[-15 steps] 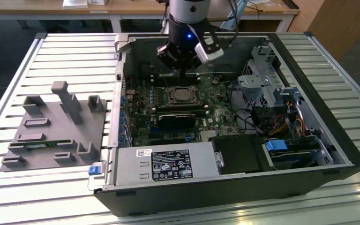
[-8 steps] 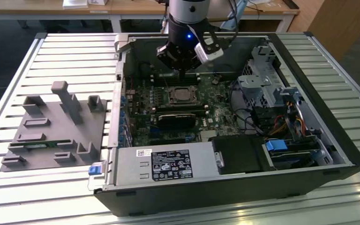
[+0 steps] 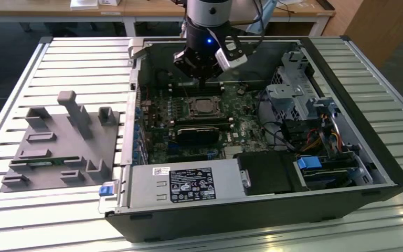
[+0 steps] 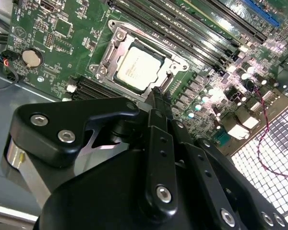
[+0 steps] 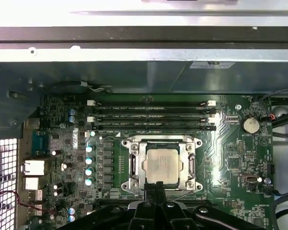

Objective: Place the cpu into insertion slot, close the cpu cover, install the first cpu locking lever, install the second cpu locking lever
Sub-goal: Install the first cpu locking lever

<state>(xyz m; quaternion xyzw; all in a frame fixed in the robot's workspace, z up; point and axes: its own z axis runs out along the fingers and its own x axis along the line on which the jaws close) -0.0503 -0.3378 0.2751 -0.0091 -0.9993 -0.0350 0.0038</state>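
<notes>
The cpu (image 5: 161,164) (image 4: 138,67) (image 3: 203,106) lies flat in the middle of the green motherboard, its silver-grey top showing. The insertion slot is hidden under it. The cpu cover (image 5: 134,178) (image 4: 116,40), a silver metal frame, lies flat around the chip. Thin metal levers (image 5: 191,165) run along the frame's sides; I cannot tell whether they are latched. My gripper (image 5: 155,188) (image 4: 156,96) (image 3: 200,79) hangs just above the board at the socket's edge, beside the memory slots, fingers together and holding nothing.
Long black memory slots (image 5: 151,115) run beside the socket. A silver power supply (image 3: 180,184) fills the case's near side. A drive cage (image 3: 299,100) and cables (image 3: 285,136) stand on the exterior view's right. A grey fixture (image 3: 61,142) sits on the slatted table outside the case.
</notes>
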